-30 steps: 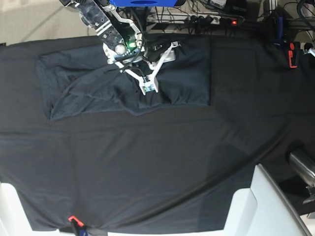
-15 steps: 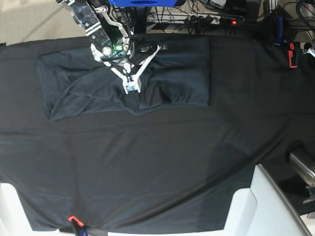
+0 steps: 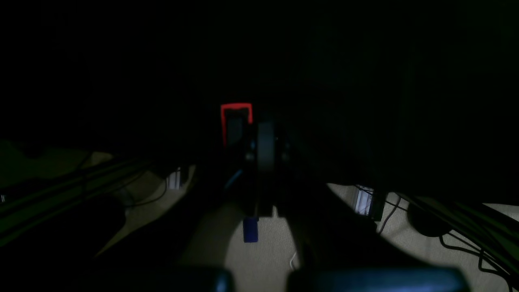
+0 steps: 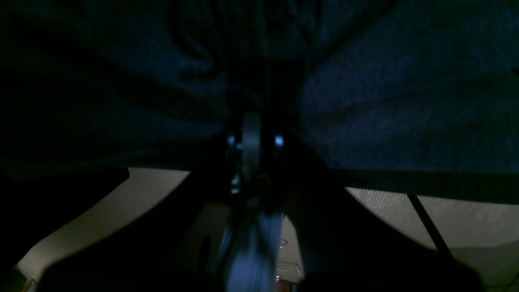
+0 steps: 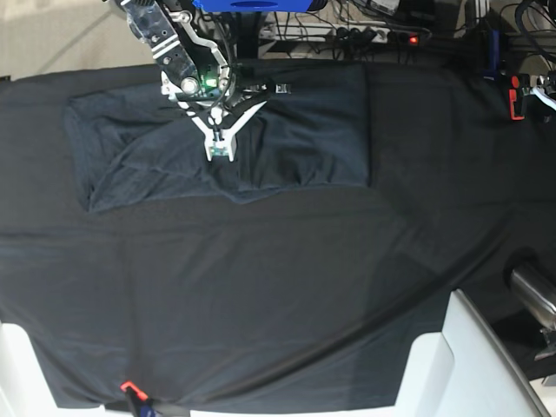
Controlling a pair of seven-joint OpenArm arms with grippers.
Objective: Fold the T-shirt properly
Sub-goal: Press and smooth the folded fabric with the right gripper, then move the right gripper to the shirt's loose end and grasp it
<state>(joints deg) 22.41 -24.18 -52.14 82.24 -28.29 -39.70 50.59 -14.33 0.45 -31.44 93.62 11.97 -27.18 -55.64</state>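
Black cloth (image 5: 287, 295) covered the whole bench, draped edge to edge, with cables and a power strip (image 5: 365, 35) running along the top of the base view. On that cloth, in the upper left of the frame, lay the T-shirt (image 5: 313, 130), a slate-grey spread partly folded, rumpled on its left half and smoother on its right. And right over its middle was the right gripper (image 5: 221, 149), tips held well above the bench, jaws drawn together to a point. In the right wrist view the jaws met in a thin line against the bluish knit, with creases gathering toward them; whether a pinch of cloth sat between them, the dark picture did not tell. Over at the far right edge of the base view, the left gripper (image 3: 259, 162) stayed off the shirt altogether, jaws closed on nothing, beside a red clamp (image 5: 517, 97).
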